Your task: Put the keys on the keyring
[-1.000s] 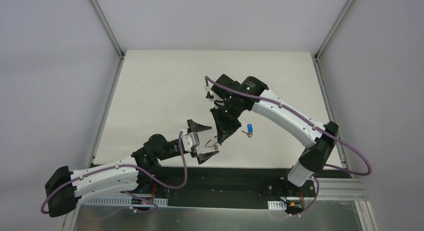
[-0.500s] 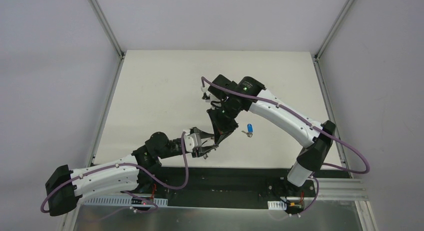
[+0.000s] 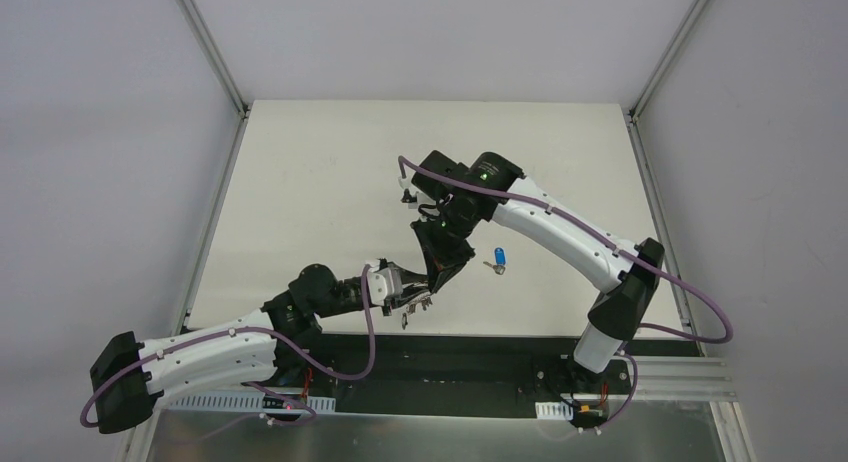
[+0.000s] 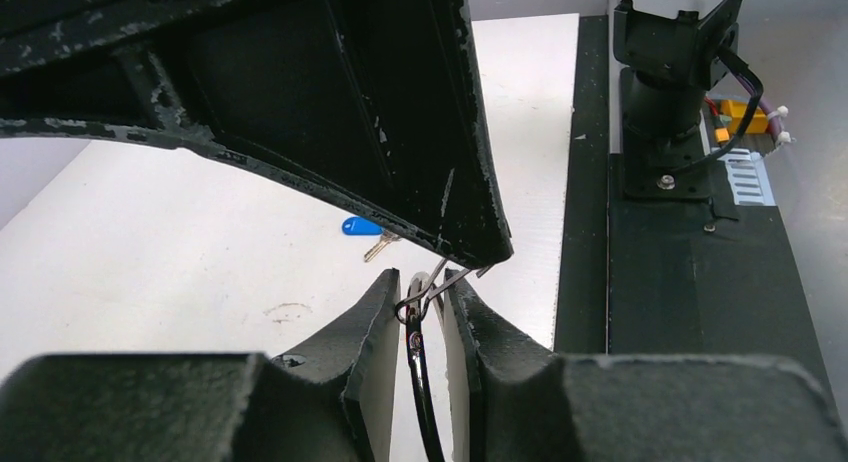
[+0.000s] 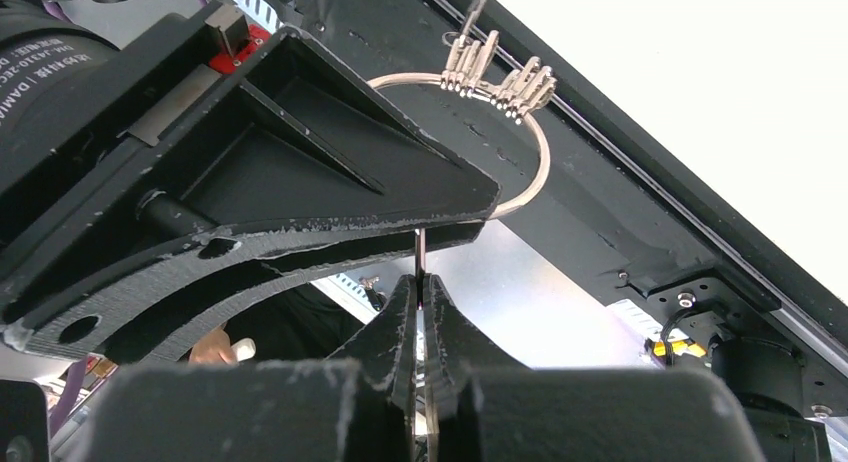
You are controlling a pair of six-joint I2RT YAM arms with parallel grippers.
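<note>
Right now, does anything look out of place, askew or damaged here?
The blue key lies alone on the table, off the keyring that the left pincer and, it seems, the right pincer pinch in mid-air. The black fingers look scuffed pale along their edges, likely just wear.

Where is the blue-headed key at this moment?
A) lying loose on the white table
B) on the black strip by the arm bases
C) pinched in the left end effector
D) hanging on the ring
A: the blue key lies flat on the table, apart from the left end effector and right end effector, which meet at the keyring.
</note>
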